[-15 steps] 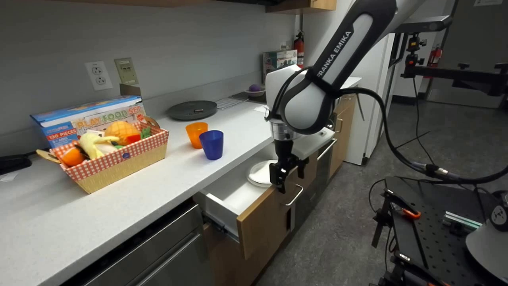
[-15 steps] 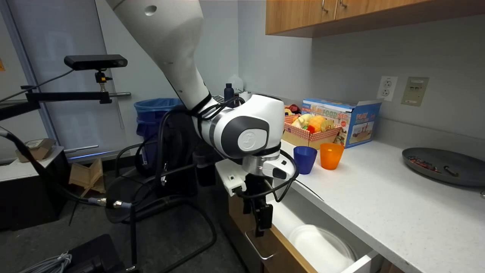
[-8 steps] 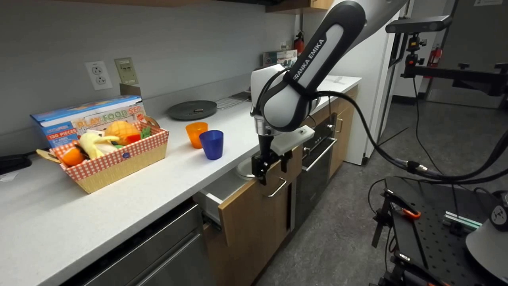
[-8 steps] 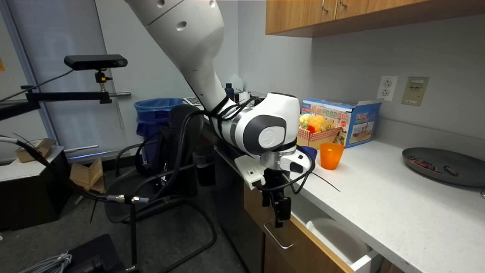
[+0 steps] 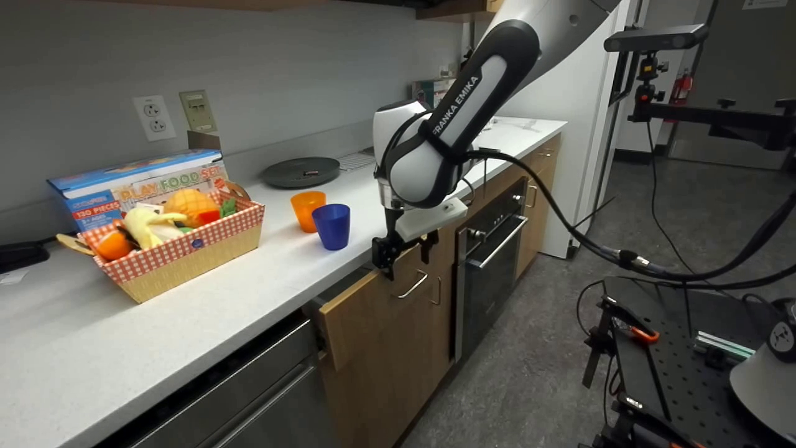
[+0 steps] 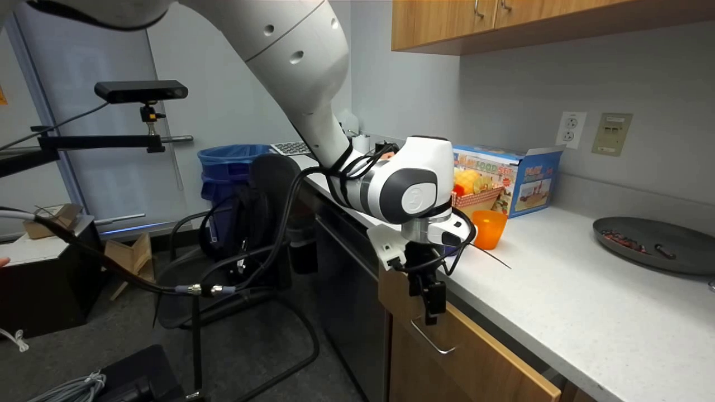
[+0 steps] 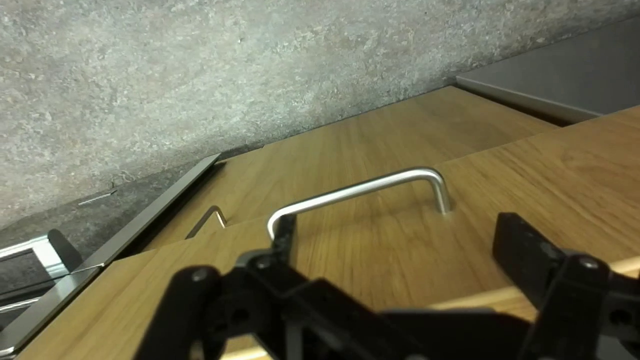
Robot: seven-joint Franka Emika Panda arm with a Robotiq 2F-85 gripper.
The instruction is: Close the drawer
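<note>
It is a kitchen, with an oven [image 5: 491, 280] under the white table [image 5: 280, 267], wood cabinets [image 6: 447, 25] above it and a blue cup [image 5: 332, 228] on it, though the robot arm [image 5: 460, 106] and camera [image 5: 656, 40] before it are lab equipment.

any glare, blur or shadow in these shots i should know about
Wrist view: a bright highlight along the drawer handle; the nearest parts of the gripper look soft, out of focus; the floor comes out pale. Both exterior views: the floor is much darker, and what shows inside the drawer sits in shadow.
</note>
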